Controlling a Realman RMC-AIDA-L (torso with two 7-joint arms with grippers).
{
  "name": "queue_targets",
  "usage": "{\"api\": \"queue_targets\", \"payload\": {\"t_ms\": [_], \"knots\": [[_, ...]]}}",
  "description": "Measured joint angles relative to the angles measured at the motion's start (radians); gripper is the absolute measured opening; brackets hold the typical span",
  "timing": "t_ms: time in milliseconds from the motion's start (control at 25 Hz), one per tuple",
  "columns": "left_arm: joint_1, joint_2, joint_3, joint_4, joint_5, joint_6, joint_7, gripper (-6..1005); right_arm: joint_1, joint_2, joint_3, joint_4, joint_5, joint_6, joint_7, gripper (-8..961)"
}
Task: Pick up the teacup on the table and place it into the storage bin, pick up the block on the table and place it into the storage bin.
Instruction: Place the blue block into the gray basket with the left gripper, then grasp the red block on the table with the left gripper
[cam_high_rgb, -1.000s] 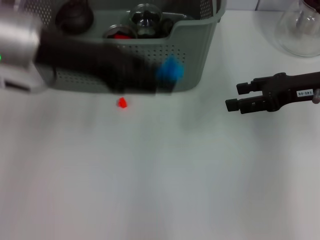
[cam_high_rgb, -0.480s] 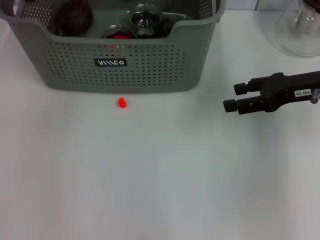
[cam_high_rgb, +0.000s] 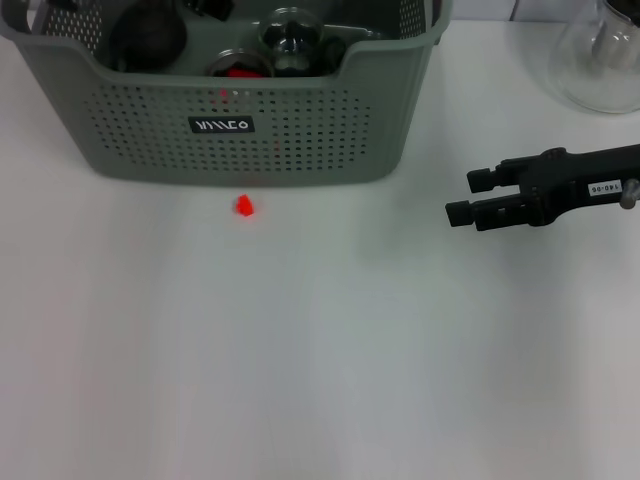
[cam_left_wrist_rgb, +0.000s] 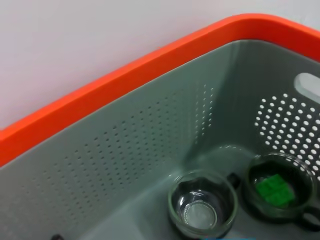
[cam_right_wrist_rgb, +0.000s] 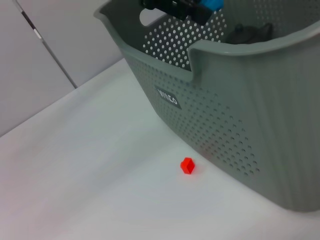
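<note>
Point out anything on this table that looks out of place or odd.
One stray: a small red piece lies on the table just in front of the storage bin, outside it. The bin stands upright with cups inside. The right hand hovers apart; the left hand holds a blue block above the bin.

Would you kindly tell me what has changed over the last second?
The left arm, which swept across the storage bin front carrying a blue block, has moved down over the bin; its left hand holds the block above the interior. The red block stayed put, and the right hand barely moved.

Grey-green perforated storage bin (cam_high_rgb: 300, 130) holds glass teacups (cam_left_wrist_rgb: 202, 210); blue block (cam_right_wrist_rgb: 212, 5) above it.
</note>
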Motion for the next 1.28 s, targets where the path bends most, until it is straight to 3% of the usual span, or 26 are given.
{"api": "queue_targets", "payload": {"t_ms": [200, 360, 480, 600, 680, 720, 760, 880, 960, 1040, 1120, 1280], "knots": [[0.000, -0.004, 0.001, -0.001, 0.009, -0.005, 0.000, 417, -0.003, 0.000, 0.001, 0.001, 0.000, -0.001, 0.000, 796], [0.005, -0.005, -0.002, 0.018, 0.005, -0.005, 0.004, 593, -0.004, 0.000, 0.000, 0.001, 0.000, -0.002, 0.000, 796], [0.040, -0.007, -0.010, 0.098, -0.047, 0.023, 0.014, 713, -0.006, 0.000, 0.000, 0.001, 0.000, -0.002, -0.004, 796], [0.128, -0.007, -0.023, 0.269, -0.240, 0.108, 0.055, 828, -0.010, -0.002, 0.001, 0.001, 0.000, -0.002, -0.007, 796], [0.195, -0.004, -0.049, 0.375, -0.425, 0.188, 0.104, 842, -0.011, -0.003, 0.004, 0.001, 0.000, -0.003, -0.008, 795], [0.256, -0.005, -0.088, 0.448, -0.593, 0.248, 0.159, 849, -0.011, -0.003, 0.005, 0.001, 0.001, -0.004, -0.008, 795], [0.256, -0.005, -0.088, 0.448, -0.593, 0.248, 0.159, 857, -0.011, -0.003, 0.005, 0.001, 0.001, -0.005, -0.008, 795], [0.368, -0.021, -0.153, 0.507, -0.879, 0.340, 0.292, 869, -0.011, -0.003, 0.006, 0.001, 0.001, -0.006, -0.009, 795], [0.418, -0.027, -0.162, 0.509, -0.997, 0.418, 0.376, 866, -0.010, -0.003, 0.006, -0.001, 0.002, -0.006, -0.009, 795], [0.458, -0.040, -0.161, 0.503, -1.052, 0.522, 0.459, 863, -0.010, -0.003, 0.006, -0.002, 0.004, -0.005, -0.008, 796], [0.504, -0.070, -0.140, 0.492, -1.035, 0.679, 0.564, 863, -0.009, -0.003, 0.006, -0.002, 0.004, -0.004, -0.005, 796], [0.542, -0.077, -0.067, 0.452, -0.952, 0.713, 0.609, 864, -0.006, -0.003, 0.008, -0.003, 0.005, 0.000, -0.001, 796]]}}
